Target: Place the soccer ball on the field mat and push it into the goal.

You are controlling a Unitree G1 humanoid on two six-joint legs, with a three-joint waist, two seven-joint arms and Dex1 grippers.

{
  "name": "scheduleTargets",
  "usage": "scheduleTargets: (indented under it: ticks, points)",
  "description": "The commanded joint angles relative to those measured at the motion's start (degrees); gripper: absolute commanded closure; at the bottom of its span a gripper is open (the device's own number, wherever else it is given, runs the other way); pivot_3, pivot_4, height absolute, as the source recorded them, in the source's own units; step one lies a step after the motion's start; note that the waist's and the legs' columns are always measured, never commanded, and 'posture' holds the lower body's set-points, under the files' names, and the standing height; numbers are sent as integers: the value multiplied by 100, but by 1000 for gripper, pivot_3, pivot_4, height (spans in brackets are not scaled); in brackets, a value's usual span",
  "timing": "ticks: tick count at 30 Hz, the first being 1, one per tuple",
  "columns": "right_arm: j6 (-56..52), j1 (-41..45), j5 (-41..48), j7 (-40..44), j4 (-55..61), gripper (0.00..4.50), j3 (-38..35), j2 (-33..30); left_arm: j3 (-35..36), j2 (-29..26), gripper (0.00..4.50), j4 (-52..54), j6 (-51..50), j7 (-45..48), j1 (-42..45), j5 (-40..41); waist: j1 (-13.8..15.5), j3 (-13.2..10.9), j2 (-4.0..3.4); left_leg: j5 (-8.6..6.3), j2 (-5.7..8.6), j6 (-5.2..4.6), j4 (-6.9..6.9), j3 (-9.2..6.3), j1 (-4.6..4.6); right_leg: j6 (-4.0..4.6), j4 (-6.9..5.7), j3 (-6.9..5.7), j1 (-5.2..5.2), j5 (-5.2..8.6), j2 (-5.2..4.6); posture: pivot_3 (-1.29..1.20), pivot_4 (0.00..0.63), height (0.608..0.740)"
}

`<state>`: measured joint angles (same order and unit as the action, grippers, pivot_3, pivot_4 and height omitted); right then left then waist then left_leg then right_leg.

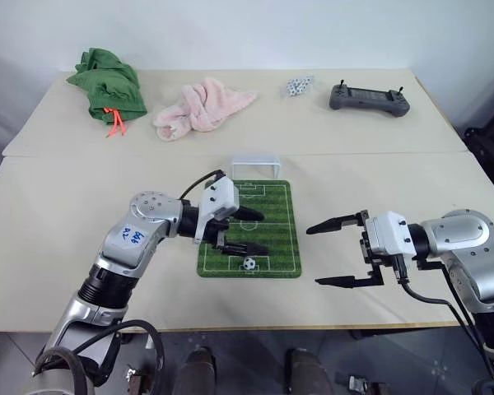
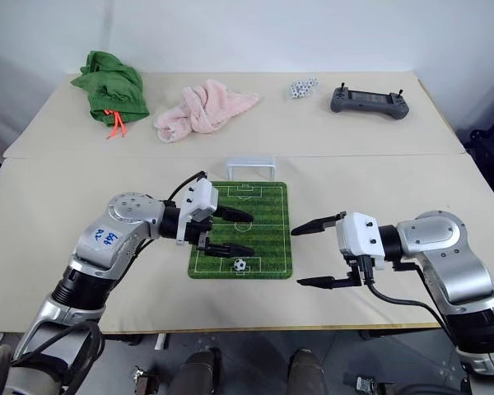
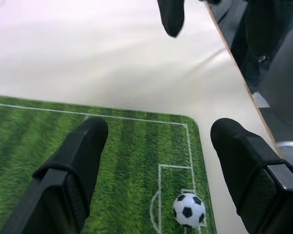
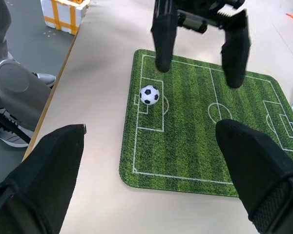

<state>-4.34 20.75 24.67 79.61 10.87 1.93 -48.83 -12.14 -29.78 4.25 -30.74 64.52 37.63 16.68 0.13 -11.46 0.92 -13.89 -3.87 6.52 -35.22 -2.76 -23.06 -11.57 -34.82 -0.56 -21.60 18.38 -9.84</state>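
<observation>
The soccer ball (image 1: 249, 264) lies on the field mat (image 1: 276, 239), at the mat's near end by the printed penalty box. At the mat's far end stands the white-framed goal (image 1: 256, 165). My left gripper (image 1: 257, 231) hovers open just above the mat, its lower finger a little above and left of the ball, nothing between the fingers. In the left wrist view the ball (image 3: 188, 210) sits free on the mat (image 3: 132, 161). My right gripper (image 1: 328, 253) stands open over the bare table to the right of the mat, empty. The right wrist view shows the ball (image 4: 150, 94).
Along the far side of the table lie a green cloth bundle (image 1: 108, 84), a pink towel (image 1: 202, 107), a cluster of small white dice (image 1: 299, 85) and a dark grey controller (image 1: 369, 98). The table's near edge (image 1: 230, 327) runs just on the near side of the grippers.
</observation>
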Motion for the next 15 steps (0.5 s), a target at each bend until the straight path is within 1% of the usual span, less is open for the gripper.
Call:
scheduleTargets:
  ticks: [1, 6, 9, 11, 12, 15]
  points:
    - [21, 39, 129, -13, 111, 0, -168, -13, 105, -23, 744, 304, -76, -74, 38, 151, 3, 0, 0, 0, 0, 0, 0, 0, 0, 0, 0, 0, 0, 0, 0, 0, 150, 740]
    - [23, 64, 119, -30, 103, 0, -157, 1, 97, -67, 744, 467, -163, -117, 18, 153, 1, 0, 0, 0, 0, 0, 0, 0, 0, 0, 0, 0, 0, 0, 0, 0, 150, 740]
    - [23, 68, 118, -42, 101, 0, -146, 11, 153, -89, 1268, 512, -208, -59, -10, 257, 0, 0, 0, 0, 0, 0, 0, 0, 0, 0, 0, 0, 0, 0, 0, 0, 150, 740]
    - [28, 59, 122, -45, 107, 0, -153, 6, 149, -128, 1926, 552, -272, -49, -27, 298, 0, 0, 0, 0, 0, 0, 0, 0, 0, 0, 0, 0, 0, 0, 0, 0, 150, 740]
    - [32, 59, 120, -45, 104, 0, -153, 5, 145, -147, 2124, 568, -295, -45, -32, 307, 1, 0, 0, 0, 0, 0, 0, 0, 0, 0, 0, 0, 0, 0, 0, 0, 150, 740]
    - [30, 60, 122, -46, 99, 0, -161, -2, 172, -223, 3084, 696, -395, 77, -83, 458, -2, 0, 0, 0, 0, 0, 0, 0, 0, 0, 0, 0, 0, 0, 0, 0, 150, 740]
